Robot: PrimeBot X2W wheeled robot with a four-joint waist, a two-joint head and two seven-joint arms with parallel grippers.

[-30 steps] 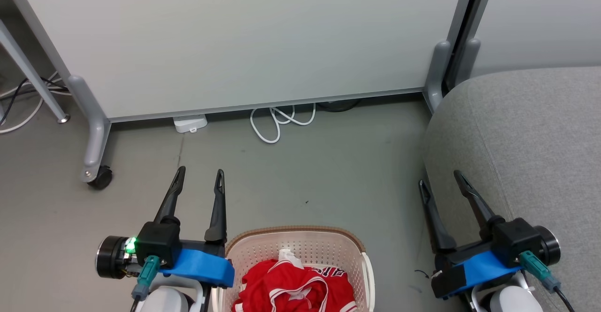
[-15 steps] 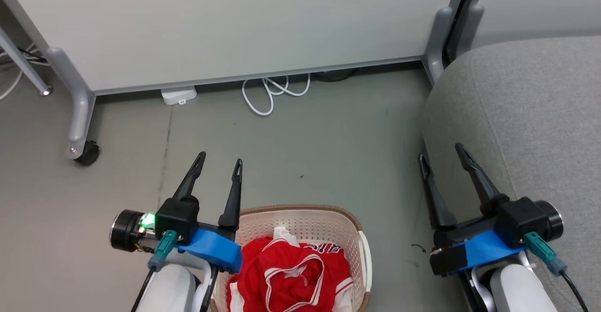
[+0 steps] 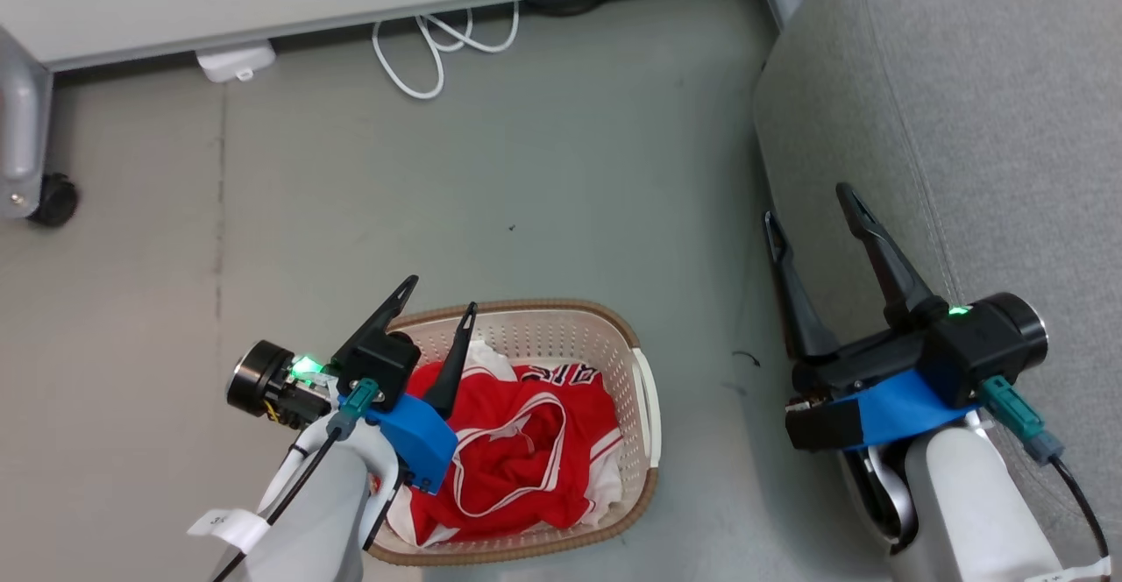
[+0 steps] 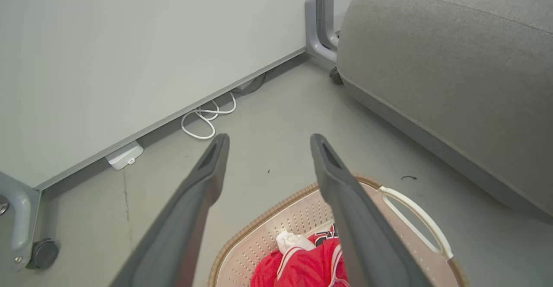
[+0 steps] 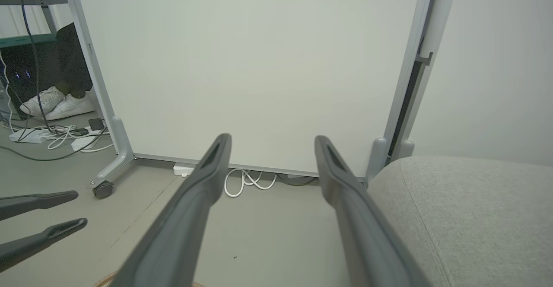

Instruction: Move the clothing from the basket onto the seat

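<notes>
Head view: left pincer released over basket rim, clothing just beside; right pincer released.

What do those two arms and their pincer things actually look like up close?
Both arms are pale white shells. The left gripper and right gripper each carry two long, dark, tapering jaws on a black block with a blue bracket, a green light, a teal plug and a black cable.
</notes>
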